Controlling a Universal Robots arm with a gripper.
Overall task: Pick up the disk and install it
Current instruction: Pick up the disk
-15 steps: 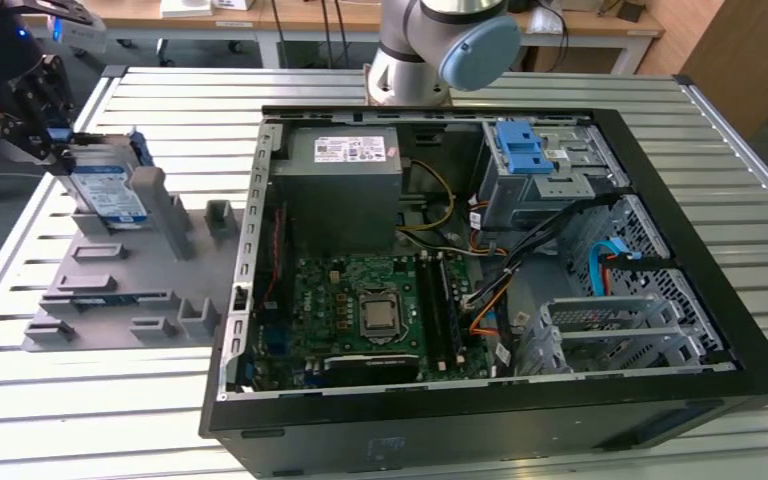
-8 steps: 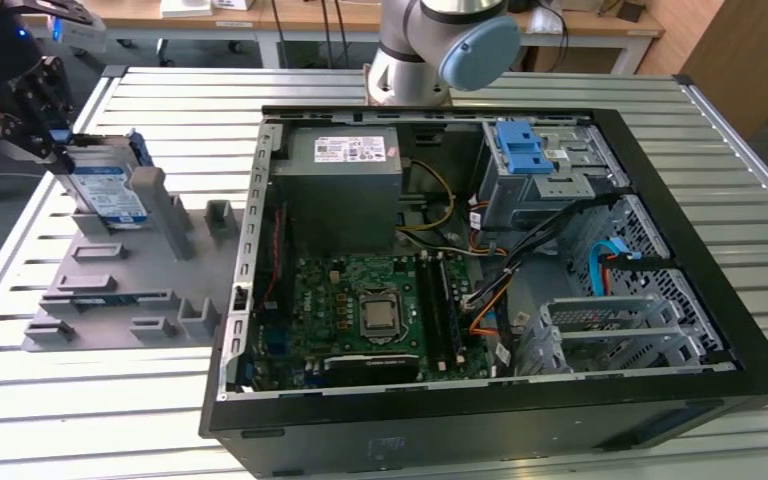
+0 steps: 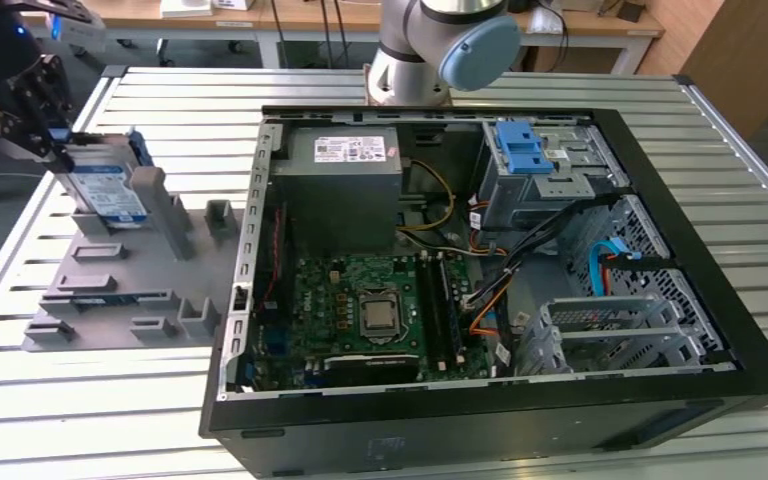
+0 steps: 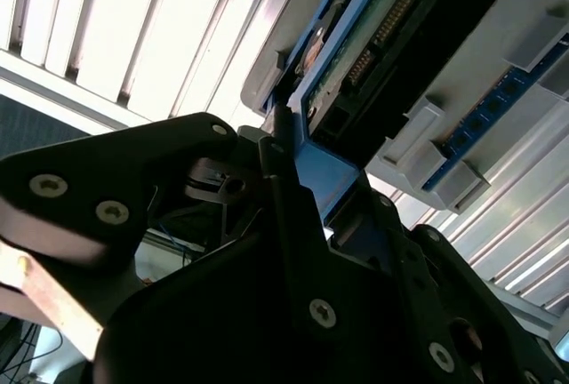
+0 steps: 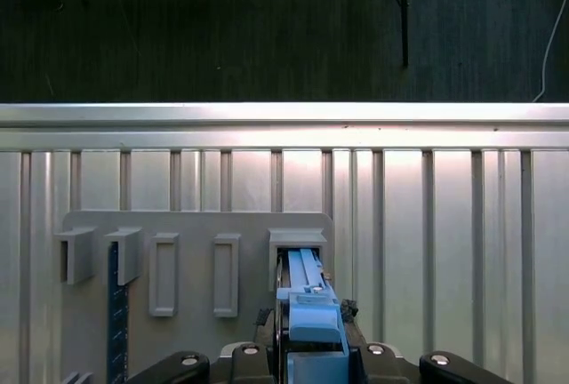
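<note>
The disk [image 3: 107,190], silver with a white-and-blue label and a blue plastic bracket, stands on edge at the far end of a grey holder fixture [image 3: 131,300], at the exterior view's left. My gripper [image 3: 53,140] sits at its upper edge, opening at the blue bracket. In the first wrist view the disk's blue edge [image 5: 307,300] runs from the gripper [image 5: 307,362] into a slot of the fixture. In the second wrist view the fingers [image 4: 284,180] are at the bracket, and the disk's underside with its connector [image 4: 373,37] shows beyond them.
An open computer case [image 3: 704,250] lies on the slatted table to the exterior view's right. It holds a power supply [image 3: 344,180], a motherboard [image 3: 371,310], a cage with a blue latch [image 3: 538,160] and a metal bay [image 3: 611,330]. A blue memory stick [image 5: 114,313] stands in the fixture.
</note>
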